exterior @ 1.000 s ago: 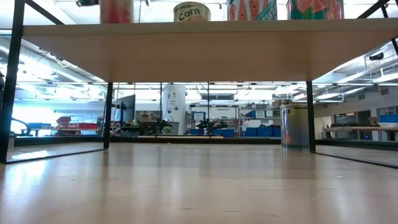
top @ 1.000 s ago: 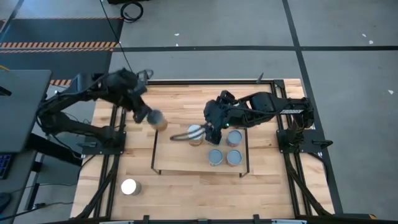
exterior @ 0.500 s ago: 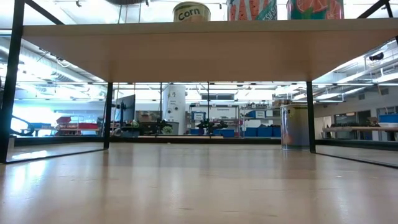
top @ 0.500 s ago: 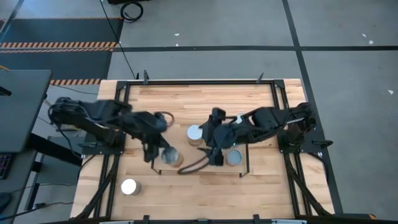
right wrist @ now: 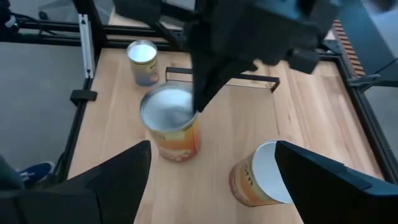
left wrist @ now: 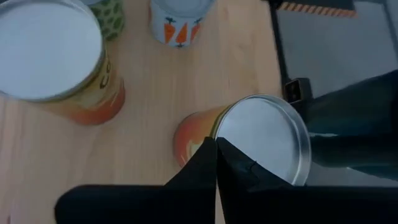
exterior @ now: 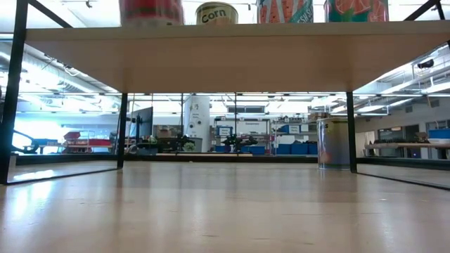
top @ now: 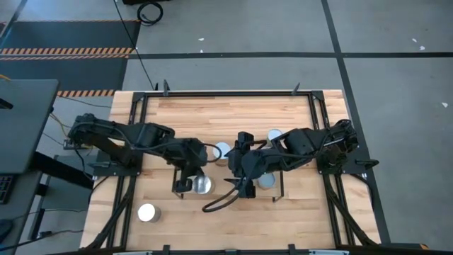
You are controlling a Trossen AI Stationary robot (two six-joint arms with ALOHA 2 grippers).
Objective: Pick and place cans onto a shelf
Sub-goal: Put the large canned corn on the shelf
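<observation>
Cans are mostly up on the shelf already, so the job looks well along but not finished. From above, one can sits at the shelf's front left corner, a second stands further back beside it, another lid shows at the back right, and a fourth peeks out near the front right under the right arm; other cans may be hidden beneath the two arms, and I cannot count them. The level view from under the board shows four cans standing on top: a red one at the left, one marked "Corn", and two more to the right. At least one can is left on the tabletop, well apart from the shelf toward the front left corner, and another appears to stand on the tabletop beyond the shelf's far right leg in the level view. The left tool is over the front-left can with its fingers pressed together, their tips resting at the edge of the lid rather than around the can, so it holds the can by its rim. The right tool hovers over the middle of the shelf with its fingers spread wide and empty, facing the left arm and that same can. Blue bins are in view in the background; the cans all have their lids sealed, so their contents cannot be seen.
</observation>
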